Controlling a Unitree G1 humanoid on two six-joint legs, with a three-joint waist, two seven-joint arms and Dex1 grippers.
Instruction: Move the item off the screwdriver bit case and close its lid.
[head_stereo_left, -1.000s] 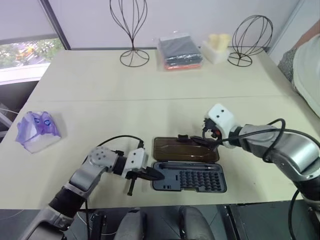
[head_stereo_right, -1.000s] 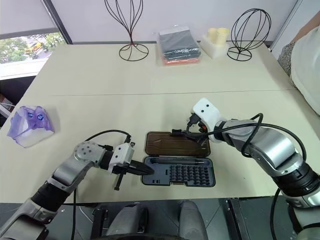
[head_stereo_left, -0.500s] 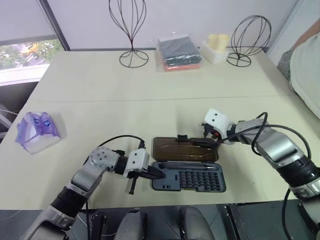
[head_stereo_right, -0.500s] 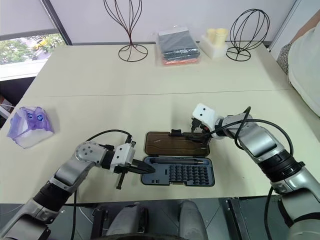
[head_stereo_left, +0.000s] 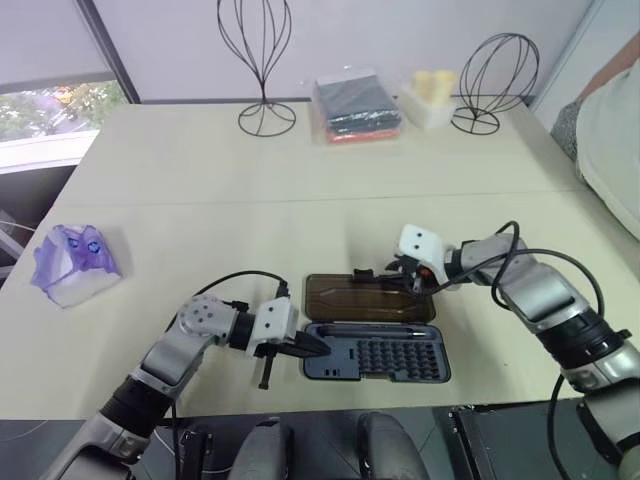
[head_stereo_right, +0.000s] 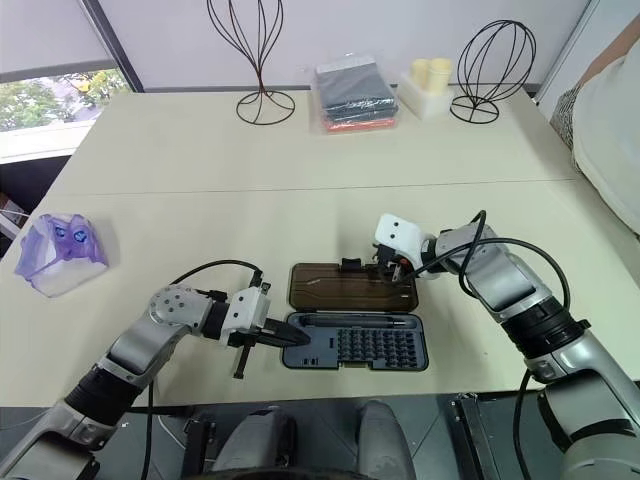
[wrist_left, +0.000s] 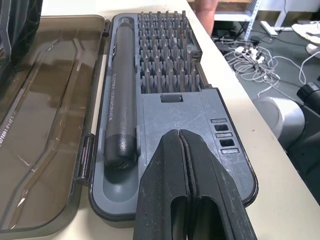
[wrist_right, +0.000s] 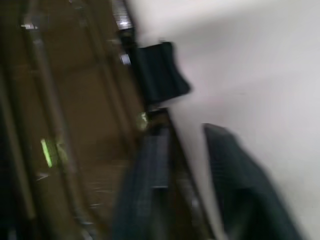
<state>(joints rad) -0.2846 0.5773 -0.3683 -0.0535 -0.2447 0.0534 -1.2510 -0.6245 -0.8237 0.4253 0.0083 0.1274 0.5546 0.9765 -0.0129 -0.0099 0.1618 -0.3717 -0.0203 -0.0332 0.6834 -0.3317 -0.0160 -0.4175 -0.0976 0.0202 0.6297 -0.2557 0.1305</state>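
While the screwdriver bit case (head_stereo_left: 376, 354) lies open near the table's (head_stereo_left: 200, 190) front edge, both grippers work at it.
From the left, the left gripper (wrist_left: 181, 150) reaches level across the case's near end, its fingers pressed together with nothing between them, resting on the grey tray beside the one driver handle (wrist_left: 120, 100). Behind the tray, the lid (head_stereo_left: 368, 298) lies flat on the table, one latch tab (head_stereo_left: 363, 274) on its far edge. At the right, the right gripper (head_stereo_left: 420, 284) angles down onto the lid's far right corner; its two fingers are still closing, one on the lid and one off its edge, though whether they pinch the lid is unclear.
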